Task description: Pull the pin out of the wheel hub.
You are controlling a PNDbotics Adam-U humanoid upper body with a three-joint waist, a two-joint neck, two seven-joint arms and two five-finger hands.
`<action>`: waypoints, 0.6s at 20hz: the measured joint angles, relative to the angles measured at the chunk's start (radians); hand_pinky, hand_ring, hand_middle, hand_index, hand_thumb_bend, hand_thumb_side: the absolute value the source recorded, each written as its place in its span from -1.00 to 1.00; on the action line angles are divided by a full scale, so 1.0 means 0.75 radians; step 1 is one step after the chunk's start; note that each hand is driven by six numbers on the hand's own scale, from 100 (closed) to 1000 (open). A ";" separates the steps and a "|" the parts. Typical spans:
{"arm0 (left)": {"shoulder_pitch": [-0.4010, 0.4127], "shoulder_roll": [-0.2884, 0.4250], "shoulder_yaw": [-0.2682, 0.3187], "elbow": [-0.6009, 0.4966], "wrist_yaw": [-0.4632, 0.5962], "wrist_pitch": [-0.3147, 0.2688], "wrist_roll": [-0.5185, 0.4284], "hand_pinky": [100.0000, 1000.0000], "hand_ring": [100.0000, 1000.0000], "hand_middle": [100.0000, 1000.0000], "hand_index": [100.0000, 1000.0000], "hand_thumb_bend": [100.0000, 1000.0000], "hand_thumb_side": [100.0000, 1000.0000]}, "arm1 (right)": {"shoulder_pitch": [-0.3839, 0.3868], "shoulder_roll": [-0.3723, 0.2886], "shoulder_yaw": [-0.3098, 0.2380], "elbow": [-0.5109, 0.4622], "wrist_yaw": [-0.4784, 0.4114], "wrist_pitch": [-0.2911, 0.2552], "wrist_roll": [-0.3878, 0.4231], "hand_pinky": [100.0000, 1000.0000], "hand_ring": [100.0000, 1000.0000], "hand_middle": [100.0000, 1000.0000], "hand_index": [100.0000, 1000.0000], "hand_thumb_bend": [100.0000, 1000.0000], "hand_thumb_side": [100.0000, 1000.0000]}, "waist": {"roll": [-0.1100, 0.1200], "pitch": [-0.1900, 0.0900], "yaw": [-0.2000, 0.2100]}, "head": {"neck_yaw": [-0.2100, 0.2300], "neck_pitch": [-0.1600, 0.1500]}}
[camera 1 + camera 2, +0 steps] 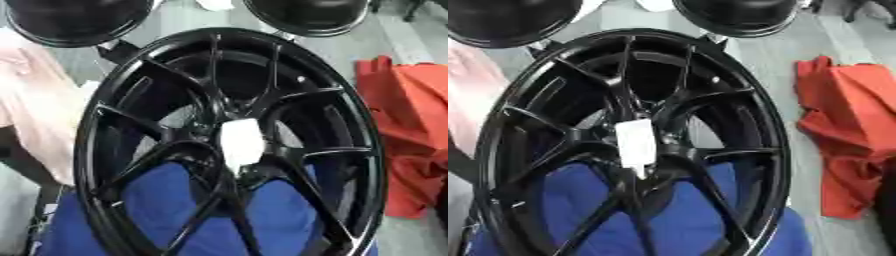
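Observation:
A glossy black spoked wheel hub (229, 145) fills most of both views, its rim (87, 130) tilted toward me. A white, blocky pin (241, 144) sticks out of the centre of the hub, where the spokes meet; it also shows as the white pin (636, 142) in the right eye view. Neither of my hands is in either view, and nothing touches the pin.
Blue cloth (166, 210) lies under the wheel's lower half. A crumpled red cloth (411, 130) lies at the right, a pale pink cloth (35, 100) at the left. Two round black objects (79, 20) (306, 15) sit beyond the wheel at the top.

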 measured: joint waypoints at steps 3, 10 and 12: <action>0.000 0.000 0.000 0.000 0.000 0.000 0.000 0.62 0.35 0.20 0.45 -0.92 0.47 | 0.000 0.000 0.000 0.000 0.000 0.001 -0.002 0.10 -0.06 0.14 0.32 -1.00 -0.78 | 0.000 0.000 0.000 | -0.002 0.010; 0.000 0.000 0.000 0.000 0.000 0.000 0.000 0.62 0.35 0.20 0.45 -0.91 0.47 | 0.000 0.000 0.000 0.000 0.000 0.003 -0.001 0.10 -0.05 0.14 0.32 -1.00 -0.77 | -0.002 0.000 -0.001 | -0.024 0.036; 0.000 0.000 0.000 0.000 0.000 0.000 0.000 0.62 0.35 0.20 0.45 -0.91 0.48 | 0.000 0.000 0.000 0.000 0.001 0.004 0.001 0.10 -0.05 0.14 0.33 -1.00 -0.77 | -0.005 0.000 -0.001 | -0.041 0.042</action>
